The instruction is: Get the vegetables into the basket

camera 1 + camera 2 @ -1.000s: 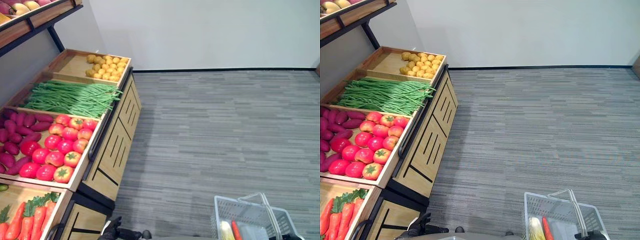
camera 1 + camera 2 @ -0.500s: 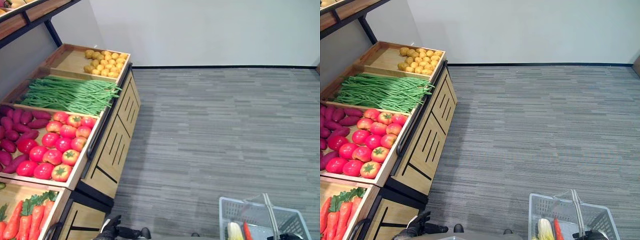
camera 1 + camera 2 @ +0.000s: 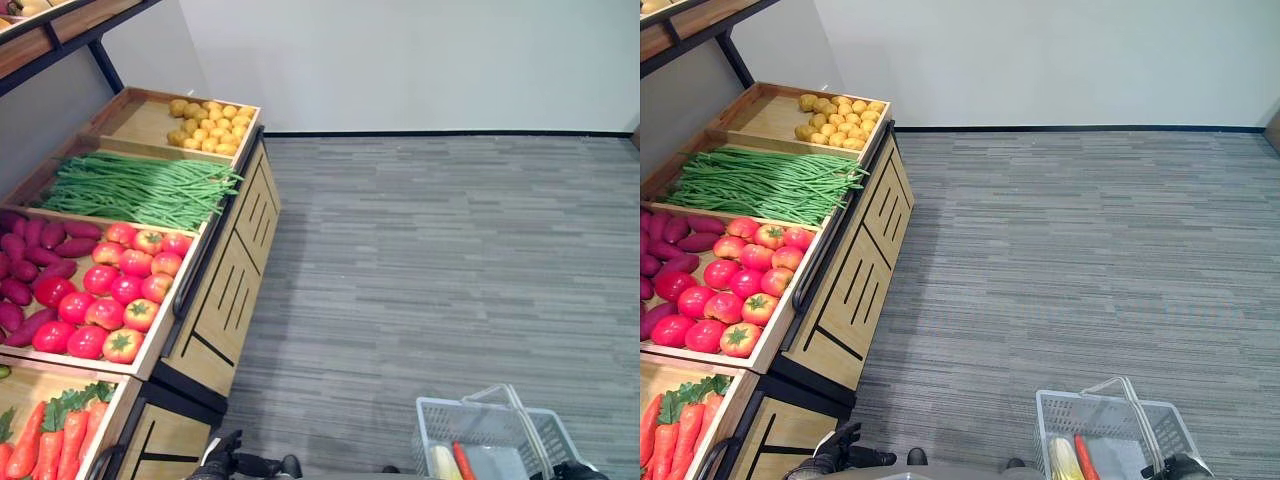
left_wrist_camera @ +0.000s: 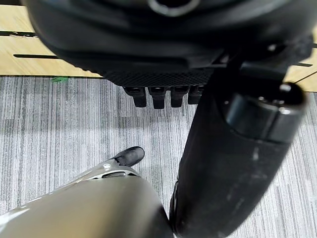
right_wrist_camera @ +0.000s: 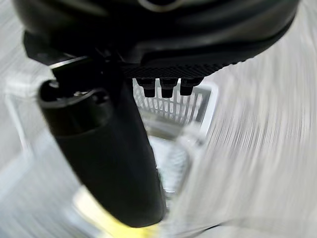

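Grey striped carpet runs from the wooden produce stand [image 3: 225, 290] to a white wall. Stand bins, far to near: potatoes [image 3: 208, 127], green beans [image 3: 140, 190], then sweet potatoes [image 3: 25, 270] beside tomatoes [image 3: 125, 285], and carrots [image 3: 55, 440] nearest the robot.

Task items: the white wire basket [image 3: 490, 440] hangs low at the robot's right, well apart from the stand. It already holds one pale yellow-green vegetable, possibly corn [image 3: 445, 463], and one carrot [image 3: 464, 462] just beside it.

Hands: left hand [image 4: 237, 148] sits low near the stand's base, fingers open with nothing in them, as seen in the left wrist view. Right hand [image 5: 109, 148] is at the basket handle [image 3: 530, 425]; its fingers curl there, but whether they grip the handle I cannot tell.

Judgement on the step: the robot seems to be positioning at the stand for another pick. Best to square up to the near bins, keep the basket level and clear of the stand's edge, then keep the left hand open while reaching.

Counts: tomatoes about fifteen; carrots in the bin roughly six showing, bin cut by the frame; potatoes around twenty; beans and sweet potatoes not countable; basket one, contents two.
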`<state>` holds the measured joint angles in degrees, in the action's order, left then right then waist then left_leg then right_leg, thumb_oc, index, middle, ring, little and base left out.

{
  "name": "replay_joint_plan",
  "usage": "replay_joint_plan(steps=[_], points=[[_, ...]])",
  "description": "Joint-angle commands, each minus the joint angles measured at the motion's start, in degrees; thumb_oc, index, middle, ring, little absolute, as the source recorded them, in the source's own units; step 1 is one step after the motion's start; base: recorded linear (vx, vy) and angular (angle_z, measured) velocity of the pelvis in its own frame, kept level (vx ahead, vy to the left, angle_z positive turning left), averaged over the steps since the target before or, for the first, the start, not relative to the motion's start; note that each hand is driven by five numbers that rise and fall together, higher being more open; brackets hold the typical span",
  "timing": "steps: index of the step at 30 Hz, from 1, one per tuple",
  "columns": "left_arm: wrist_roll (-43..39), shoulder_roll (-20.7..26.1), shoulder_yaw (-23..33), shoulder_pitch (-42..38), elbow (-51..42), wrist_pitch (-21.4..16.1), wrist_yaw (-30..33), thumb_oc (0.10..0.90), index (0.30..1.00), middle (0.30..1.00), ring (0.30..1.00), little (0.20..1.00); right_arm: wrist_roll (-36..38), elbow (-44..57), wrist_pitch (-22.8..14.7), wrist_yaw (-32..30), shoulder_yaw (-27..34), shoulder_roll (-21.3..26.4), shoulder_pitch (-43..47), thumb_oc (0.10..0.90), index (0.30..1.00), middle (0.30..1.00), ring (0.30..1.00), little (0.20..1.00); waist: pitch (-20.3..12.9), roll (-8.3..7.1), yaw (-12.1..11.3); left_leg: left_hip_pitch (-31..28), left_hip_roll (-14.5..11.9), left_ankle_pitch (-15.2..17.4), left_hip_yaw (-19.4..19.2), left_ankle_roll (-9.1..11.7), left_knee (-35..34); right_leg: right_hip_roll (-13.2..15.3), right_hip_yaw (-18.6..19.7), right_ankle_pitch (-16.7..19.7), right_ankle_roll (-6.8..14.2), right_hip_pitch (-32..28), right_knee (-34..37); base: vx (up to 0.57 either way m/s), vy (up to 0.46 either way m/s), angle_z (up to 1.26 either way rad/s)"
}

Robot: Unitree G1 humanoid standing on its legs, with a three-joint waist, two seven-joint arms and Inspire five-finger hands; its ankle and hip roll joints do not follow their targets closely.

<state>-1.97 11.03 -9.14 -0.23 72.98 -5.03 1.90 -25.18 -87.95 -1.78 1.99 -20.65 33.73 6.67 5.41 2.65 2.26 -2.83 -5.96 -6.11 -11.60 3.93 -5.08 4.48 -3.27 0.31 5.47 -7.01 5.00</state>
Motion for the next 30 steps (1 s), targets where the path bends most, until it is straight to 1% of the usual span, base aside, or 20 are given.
replay_joint_plan(steps=[1,2,4,5,10,11,12,13,14,15,16,17,18,21,22,23,24,25,26,30], points=[[4.6,2.4,-1.1,1.3,4.9,1.8,-0.7,0.9,1.0,1.0,1.0,1.0,-19.8,-1.4,2.1,0.1,-4.9,6.8,2.2,0.9,1.0,1.0,1.0,1.0,-0.6,-4.03,-1.4,-2.9,-1.7,4.4,1.5,1.7,0.1,2.3,-2.2,3.5,2.0,3.0,0.0,0.0,0.0,0.0],[4.5,2.3,-0.9,1.4,4.9,1.8,-0.7,0.9,1.0,1.0,1.0,1.0,-22.6,-0.3,1.9,0.5,-6.2,7.1,1.8,0.9,1.0,1.0,1.0,1.0,-0.6,-4.01,-1.3,-2.8,-1.7,4.3,1.5,1.8,0.1,2.4,-2.1,3.6,2.0,3.2,0.0,0.0,0.0,0.0],[4.0,2.3,-0.5,1.4,4.8,1.7,-1.0,0.9,1.0,1.0,1.0,1.0,-30.2,3.7,0.1,1.6,-11.1,8.8,0.9,0.9,1.0,1.0,1.0,1.0,-0.5,-4.06,-1.0,-2.6,-1.7,4.3,1.4,1.9,0.1,2.3,-1.9,3.6,2.0,3.5,0.0,-0.02,0.004,-0.01],[4.0,2.4,-0.5,1.5,4.9,1.7,-1.1,0.9,1.0,1.0,1.0,1.0,-32.0,5.6,-0.8,2.0,-12.8,9.8,0.8,0.9,1.0,1.0,1.0,1.0,-0.6,-4.15,-0.9,-2.5,-1.7,4.4,1.3,1.9,0.1,2.3,-1.9,3.6,2.0,3.6,0.0,0.0,0.0,0.0],[3.7,2.4,-0.5,1.5,5.1,1.6,-1.0,0.9,1.0,1.0,1.0,1.0,-31.9,7.2,-1.2,2.0,-13.0,11.2,0.9,0.9,1.0,1.0,1.0,1.0,-0.6,-4.3,-0.8,-2.4,-1.7,4.3,1.5,1.9,0.1,2.4,-1.9,3.6,2.0,3.7,0.0,0.0,0.0,0.0],[3.6,2.3,-0.5,1.5,5.2,1.6,-1.0,0.9,1.0,1.0,1.0,1.0,-30.6,7.1,-1.1,1.8,-12.2,11.1,1.1,0.9,1.0,1.0,1.0,1.0,-0.6,-4.32,-0.9,-2.3,-1.8,4.3,1.5,1.9,0.1,2.4,-1.9,3.6,2.0,3.7,0.0,0.0,0.0,0.0],[3.3,2.2,-0.5,1.6,5.3,1.6,-0.7,0.9,1.0,1.0,1.0,1.0,-27.1,6.2,-0.3,1.0,-9.7,10.8,1.3,0.9,1.0,1.0,1.0,1.0,-0.6,-4.37,-0.8,-2.3,-1.7,4.2,1.5,1.9,0.1,2.4,-2.0,3.7,2.0,3.7,0.0,0.0,0.0,0.0],[3.3,2.3,-0.5,1.6,5.3,1.6,-0.7,0.9,1.0,1.0,1.0,1.0,-27.0,6.2,-0.3,0.9,-9.6,10.8,1.3,0.9,1.0,1.0,1.0,1.0,-0.6,-4.38,-0.9,-2.3,-1.7,4.2,1.5,1.8,0.1,2.4,-2.0,3.7,2.0,3.7,0.0,0.0,0.0,0.0],[3.2,2.2,-0.6,1.5,5.6,1.8,-0.5,0.9,1.0,1.0,1.0,1.0,-20.3,4.6,0.7,-0.3,-5.4,9.8,1.6,0.9,1.0,1.0,1.0,1.0,-0.7,-4.48,-0.8,-2.4,-1.7,4.2,1.4,1.7,0.1,2.4,-2.0,3.8,2.0,3.7,0.0,0.0,0.0,0.0],[3.2,2.2,-0.5,1.5,5.8,1.8,-0.4,0.9,1.0,1.0,1.0,1.0,-17.7,4.0,1.1,-0.7,-3.8,9.4,1.7,0.9,1.0,1.0,1.0,1.0,-0.7,-4.51,-0.8,-2.4,-1.7,4.1,1.4,1.7,0.1,2.4,-2.1,3.9,2.0,3.7,0.0,0.0,0.0,0.0],[3.3,2.1,-0.5,1.3,6.1,1.8,-0.2,0.9,1.0,1.0,1.0,1.0,-12.4,2.3,1.6,-1.5,-0.6,8.6,1.7,0.9,1.0,1.0,1.0,1.0,-0.8,-4.51,-0.8,-2.4,-1.6,4.1,1.5,1.7,0.1,2.4,-2.1,3.9,2.0,3.6,0.0,0.0,0.0,0.0],[3.3,2.1,-0.5,1.3,6.1,1.8,-0.2,0.9,1.0,1.0,1.0,1.0,-12.4,2.2,1.6,-1.5,-0.6,8.5,1.7,0.9,1.0,1.0,1.0,1.0,-0.7,-4.53,-0.8,-2.4,-1.6,4.1,1.5,1.7,0.1,2.4,-2.1,3.9,2.0,3.6,0.0,0.0,0.0,0.0],[3.4,2.1,-0.6,1.3,6.3,1.9,-0.2,0.9,1.0,1.0,1.0,1.0,-10.6,1.5,1.7,-1.8,0.4,7.9,1.7,0.9,1.0,1.0,1.0,1.0,-0.8,-4.54,-0.8,-2.4,-1.6,4.1,1.6,1.7,0.1,2.4,-2.1,3.9,2.0,3.6,0.0,0.0,0.0,0.0],[3.1,2.1,-0.5,1.3,6.4,1.7,0.0,0.9,1.0,1.0,1.0,1.0,-3.2,-1.1,2.1,-2.8,4.8,6.2,1.8,0.9,1.0,1.0,1.0,1.0,-0.8,-4.51,-1.0,-2.5,-1.5,4.2,1.7,1.6,0.1,2.5,-2.5,3.8,2.0,3.3,0.0,0.0,0.0,0.0],[2.7,2.0,-0.4,1.3,6.3,1.4,0.1,0.9,1.0,1.0,1.0,1.0,3.2,-2.5,2.1,-3.7,8.7,5.7,2.0,0.9,1.0,1.0,1.0,1.0,-1.0,-4.45,-1.0,-2.5,-1.5,4.2,1.8,1.5,0.1,2.5,-2.7,3.8,2.0,3.3,0.0,0.0,0.0,0.0],[2.5,1.9,-0.4,1.2,6.3,1.4,0.1,0.9,1.0,1.0,1.0,1.0,5.9,-3.2,2.1,-4.0,10.4,5.5,1.9,0.9,1.0,1.0,1.0,1.0,-0.9,-4.41,-1.1,-2.5,-1.5,4.2,1.9,1.5,0.1,2.5,-2.7,3.7,2.0,3.2,0.0,0.0,0.0,0.0],[2.1,1.8,-0.4,1.3,6.0,1.3,0.1,0.9,1.0,1.0,1.0,1.0,11.7,-4.2,2.0,-5.0,13.8,5.1,1.9,0.9,1.0,1.0,1.0,1.0,-1.1,-4.24,-1.1,-2.6,-1.5,4.3,1.9,1.5,0.1,2.5,-2.7,3.6,2.0,3.1,0.0,0.02,0.003,0.03],[2.1,1.8,-0.4,1.3,6.0,1.3,0.1,0.9,1.0,1.0,1.0,1.0,11.7,-4.2,2.0,-5.0,13.9,5.1,1.9,0.9,1.0,1.0,1.0,1.0,-1.0,-4.24,-1.1,-2.6,-1.5,4.3,1.9,1.5,0.1,2.5,-2.7,3.6,2.0,3.0,0.0,0.02,0.005,0.04],[1.8,1.8,-0.3,1.4,5.8,1.2,0.2,0.9,1.0,1.0,1.0,1.0,14.1,-4.6,2.0,-5.6,15.5,4.9,1.7,0.9,1.0,1.0,1.0,1.0,-1.1,-4.14,-1.2,-2.7,-1.5,4.3,1.9,1.4,0.1,2.5,-2.8,3.6,2.0,3.0,0.0,0.0,0.0,0.0],[1.1,1.7,-0.3,1.6,4.8,0.8,0.3,0.9,1.0,1.0,1.0,1.0,17.8,-4.0,1.3,-5.1,16.4,3.2,1.3,0.9,1.0,1.0,1.0,1.0,-1.1,-3.99,-1.3,-2.8,-1.5,4.5,1.9,1.4,0.1,2.5,-3.0,3.5,2.0,2.8,0.0,0.0,0.0,0.0]])
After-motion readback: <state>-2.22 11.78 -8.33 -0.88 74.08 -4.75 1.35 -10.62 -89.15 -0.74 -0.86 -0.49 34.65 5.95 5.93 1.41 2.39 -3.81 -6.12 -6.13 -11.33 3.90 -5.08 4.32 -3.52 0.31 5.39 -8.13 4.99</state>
